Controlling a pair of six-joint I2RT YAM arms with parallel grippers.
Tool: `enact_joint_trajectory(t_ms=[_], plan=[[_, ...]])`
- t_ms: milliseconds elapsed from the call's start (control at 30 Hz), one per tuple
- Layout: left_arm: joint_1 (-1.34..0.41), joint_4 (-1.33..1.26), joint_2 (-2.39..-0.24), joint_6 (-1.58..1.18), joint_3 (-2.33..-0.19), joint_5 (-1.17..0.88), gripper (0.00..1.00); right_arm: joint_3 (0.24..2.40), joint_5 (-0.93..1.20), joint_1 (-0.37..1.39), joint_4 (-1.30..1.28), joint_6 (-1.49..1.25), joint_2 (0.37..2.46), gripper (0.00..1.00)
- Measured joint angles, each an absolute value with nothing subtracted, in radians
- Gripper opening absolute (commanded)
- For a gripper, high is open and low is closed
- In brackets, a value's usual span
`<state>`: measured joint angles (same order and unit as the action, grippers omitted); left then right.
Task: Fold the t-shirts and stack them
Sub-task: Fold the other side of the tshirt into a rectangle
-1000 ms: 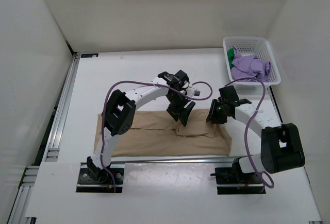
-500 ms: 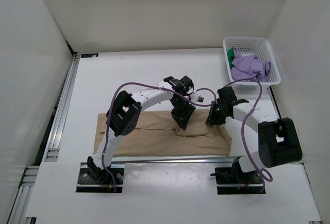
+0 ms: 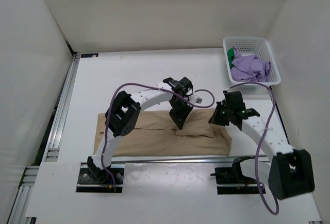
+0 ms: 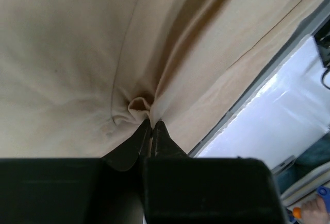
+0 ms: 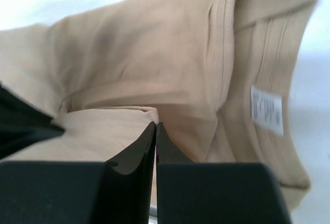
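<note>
A tan t-shirt (image 3: 144, 139) lies folded in a long band across the near part of the table. My left gripper (image 3: 179, 125) stands on the band near its middle. In the left wrist view it (image 4: 152, 122) is shut on a puckered pinch of the tan t-shirt (image 4: 77, 54). My right gripper (image 3: 215, 122) is at the band's right end near the collar. In the right wrist view it (image 5: 155, 125) is shut on a folded edge of the tan t-shirt (image 5: 154, 54). A purple t-shirt (image 3: 250, 67) and a green t-shirt (image 3: 230, 54) lie bunched in the basket.
The white lattice basket (image 3: 273, 62) stands at the far right corner. A white tag (image 5: 267, 109) shows inside the tan collar. An aluminium rail (image 3: 170, 158) runs along the near table edge just below the shirt. White walls close in on three sides.
The left gripper came down onto the tan t-shirt, and both grippers closed on its cloth. The right arm's elbow swung down and to the right.
</note>
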<state>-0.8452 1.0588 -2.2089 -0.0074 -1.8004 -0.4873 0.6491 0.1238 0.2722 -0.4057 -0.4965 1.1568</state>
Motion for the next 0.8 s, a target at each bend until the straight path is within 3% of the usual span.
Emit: enact_joint_trajectory(t_ms=[267, 433, 533, 800], plan=[[-0.892, 1.055, -2.144, -0.007, -1.724, -0.442, 0.17, 0.472, 0.126, 0.291, -0.48, -0.577, 0.937, 0.02], [-0.919, 1.067, -2.101, -0.006, -1.697, -0.447, 0.35, 0.431, 0.124, 0.297, -0.553, -0.622, 0.818, 0.04], [-0.932, 1.093, -2.063, -0.007, -1.67, -0.463, 0.4, 0.421, 0.132, 0.297, -0.579, -0.643, 0.764, 0.05], [-0.997, 1.18, -2.013, -0.007, -1.565, -0.482, 0.42, 0.376, 0.152, 0.298, -0.663, -0.679, 0.679, 0.17]])
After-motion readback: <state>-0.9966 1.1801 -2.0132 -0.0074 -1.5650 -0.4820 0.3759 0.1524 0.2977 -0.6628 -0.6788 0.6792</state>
